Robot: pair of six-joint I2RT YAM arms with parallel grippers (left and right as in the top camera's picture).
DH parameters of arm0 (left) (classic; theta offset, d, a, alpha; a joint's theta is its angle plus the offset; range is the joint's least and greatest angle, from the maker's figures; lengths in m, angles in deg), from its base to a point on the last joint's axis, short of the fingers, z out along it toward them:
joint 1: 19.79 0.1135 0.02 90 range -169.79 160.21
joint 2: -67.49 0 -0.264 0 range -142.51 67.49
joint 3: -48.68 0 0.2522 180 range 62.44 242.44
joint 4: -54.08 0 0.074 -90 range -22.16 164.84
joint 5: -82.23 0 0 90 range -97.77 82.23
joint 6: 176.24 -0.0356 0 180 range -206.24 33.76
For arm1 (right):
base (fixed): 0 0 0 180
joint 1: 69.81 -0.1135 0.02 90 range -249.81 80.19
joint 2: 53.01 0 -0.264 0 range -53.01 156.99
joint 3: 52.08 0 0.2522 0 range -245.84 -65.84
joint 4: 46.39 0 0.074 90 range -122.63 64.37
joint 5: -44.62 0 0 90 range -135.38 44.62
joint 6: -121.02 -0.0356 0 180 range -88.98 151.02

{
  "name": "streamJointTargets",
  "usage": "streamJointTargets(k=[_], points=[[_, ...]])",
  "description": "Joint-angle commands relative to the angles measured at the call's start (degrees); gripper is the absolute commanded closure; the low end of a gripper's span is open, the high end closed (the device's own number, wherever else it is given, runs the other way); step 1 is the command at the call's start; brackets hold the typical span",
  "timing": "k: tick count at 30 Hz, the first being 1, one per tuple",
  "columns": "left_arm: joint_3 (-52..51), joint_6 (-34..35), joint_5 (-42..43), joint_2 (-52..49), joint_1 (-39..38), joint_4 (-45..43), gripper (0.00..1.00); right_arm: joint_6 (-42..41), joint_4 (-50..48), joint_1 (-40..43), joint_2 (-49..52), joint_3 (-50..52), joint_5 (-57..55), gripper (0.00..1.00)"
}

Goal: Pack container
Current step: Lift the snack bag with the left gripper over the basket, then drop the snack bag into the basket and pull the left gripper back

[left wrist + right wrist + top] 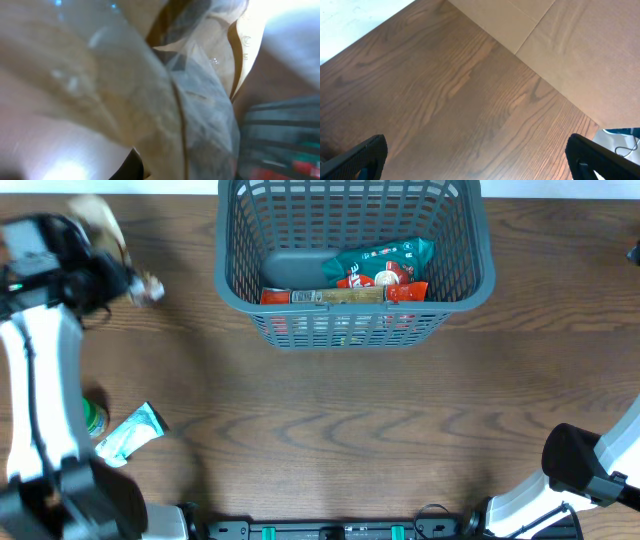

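The container (232, 275) is a dark grey slotted basket at the table's top centre, and its wall also shows blurred in the left wrist view (282, 132). Inside it lie a teal packet (385, 257), a red packet (400, 285) and a long tan one (335, 296). My left gripper (112, 278) is at the far left, raised and shut on a crinkly tan-and-clear packet (105, 225). That packet (165, 95) fills the left wrist view, with one dark fingertip (131, 167) under it. My right gripper (480, 162) stands open over bare wood.
A teal-and-white packet (132, 432) lies on the table at the lower left, beside a green item (94, 416) half hidden by my left arm. My right arm (590, 470) sits at the lower right corner. A tan surface (580, 55) borders the table.
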Motion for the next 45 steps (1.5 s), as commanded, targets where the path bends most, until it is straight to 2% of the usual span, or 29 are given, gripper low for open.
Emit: streamJointTargets(k=[1,5,10,15,20,23,28,33,41,42,44,45], points=[[5.9,-4.4,13.0,5.5,-2.1,0.0,0.94,-1.0,0.1,0.9,-0.4,0.2,-0.2,0.01],[12.6,-9.3,20.6,9.2,-8.2,0.0,0.94,-1.0,0.1,0.9,-0.4,0.2,-0.2,0.01],[17.9,-13.5,21.6,9.6,-18.4,-0.3,0.94,-1.0,0.1,0.9,-0.4,0.2,-0.2,0.01],[18.2,-15.6,21.6,8.0,-28.4,-3.3,0.94,-1.0,0.1,0.9,-0.4,0.2,-0.2,0.01],[18.2,-17.9,21.2,3.1,-34.7,-4.3,0.94,-1.0,0.1,0.9,-0.4,0.2,-0.2,0.01],[18.2,-19.4,20.6,-1.1,-37.3,-5.0,0.94,-1.0,0.1,0.9,-0.4,0.2,-0.2,0.01],[18.2,-19.4,14.9,-7.6,-39.9,-5.1,0.94,-1.0,0.1,0.9,-0.4,0.2,-0.2,0.01],[18.1,-19.4,10.7,-13.3,-40.3,-5.0,0.94,-1.0,0.1,0.9,-0.4,0.2,-0.2,0.01],[18.1,-19.2,8.9,-18.4,-40.3,-4.6,0.94,-1.0,0.1,0.9,-0.4,0.2,-0.2,0.01],[18.1,-18.9,8.9,-18.5,-40.3,-4.5,0.75,-1.0,0.1,0.9,-0.4,0.2,-0.2,0.01],[18.1,-18.5,8.9,-18.2,-40.3,-4.5,0.22,-1.0,0.1,0.9,-0.4,0.2,-0.2,0.01],[18.1,-18.5,8.9,-17.9,-40.3,-4.5,0.02,-1.0,0.1,0.9,-0.4,0.2,-0.2,0.01]])
